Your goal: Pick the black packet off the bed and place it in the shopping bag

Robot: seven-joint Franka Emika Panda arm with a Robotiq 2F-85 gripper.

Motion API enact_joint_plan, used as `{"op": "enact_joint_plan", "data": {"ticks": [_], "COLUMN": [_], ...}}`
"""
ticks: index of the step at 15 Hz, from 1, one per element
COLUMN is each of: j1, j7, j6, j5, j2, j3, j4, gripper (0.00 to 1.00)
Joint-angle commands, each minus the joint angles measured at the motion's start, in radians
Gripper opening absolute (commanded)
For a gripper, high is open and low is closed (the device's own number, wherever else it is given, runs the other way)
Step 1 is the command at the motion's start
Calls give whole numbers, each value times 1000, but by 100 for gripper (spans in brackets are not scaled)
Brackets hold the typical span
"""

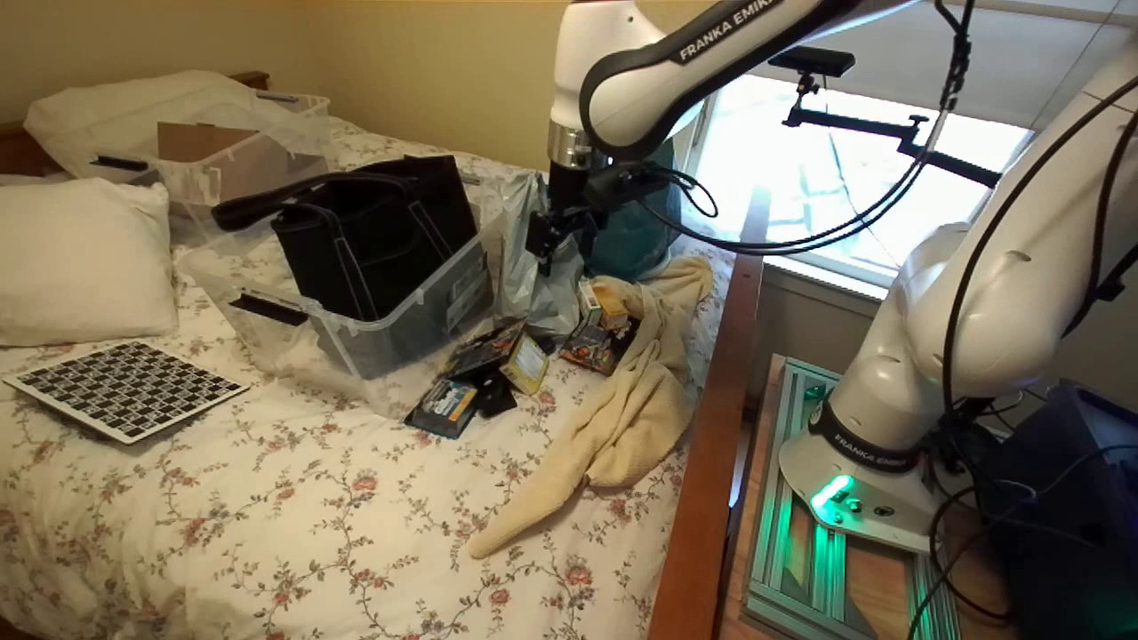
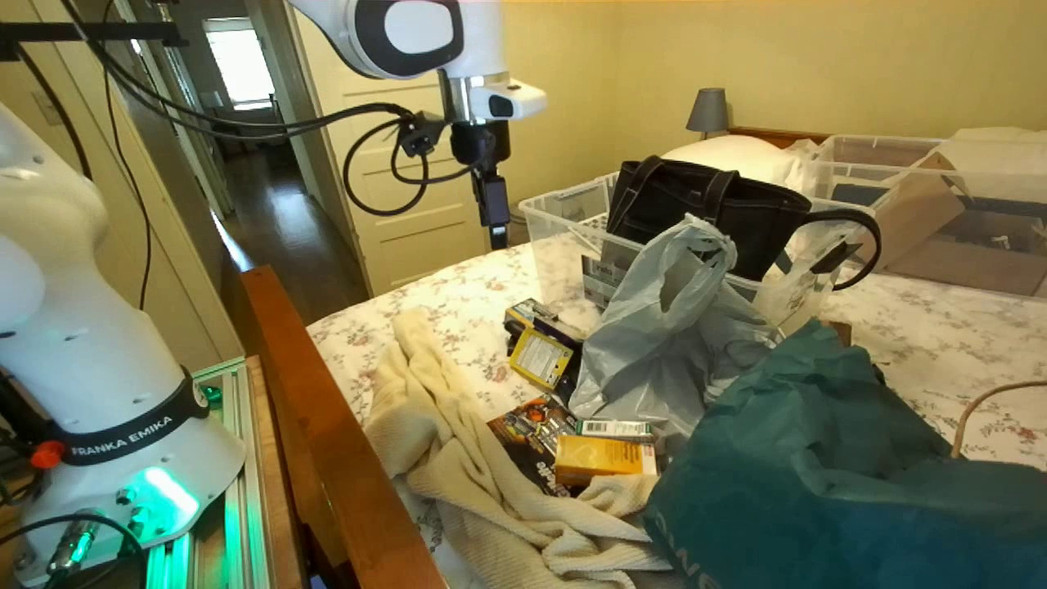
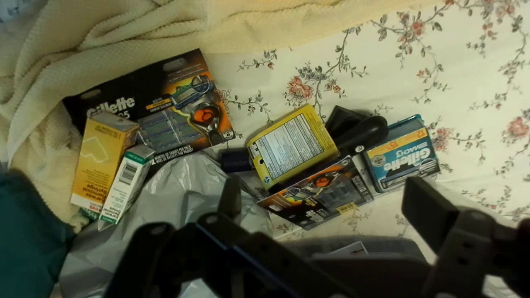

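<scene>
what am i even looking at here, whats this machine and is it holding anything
A white robot arm stands beside a bed. Two pictures are taken from outside the robot; the third looks down from its wrist, past the gripper. The gripper is open and holds nothing. On the bed lie black razor packets, small boxes, a grey plastic bag, a cream blanket and a teal bag. The black shopping bag sits tilted in a clear plastic bin.

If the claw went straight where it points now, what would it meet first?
Probably the black packet beside the yellow box: the wrist view shows the packet ahead of the open claw. Depth is unclear, so the box may come first.
</scene>
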Motion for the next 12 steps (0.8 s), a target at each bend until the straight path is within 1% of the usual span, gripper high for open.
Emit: {"op": "enact_joint_plan", "data": {"ticks": [1,2,4,7,9,11,12], "j1": [-1,6,15,29,34,38,40], "j7": [142,152,189,195,193,195,114], "j6": [77,108,143,167,179,168,120], "j5": [3,18,0,9,5,-42,-97], "j2": [129,156,210,263,264,214,172], "j3": [12,9,5,-4,-11,-21,-18], "j4": [57,64,83,108,116,106,96], "gripper": [100,100,100,100,100,100,100]}}
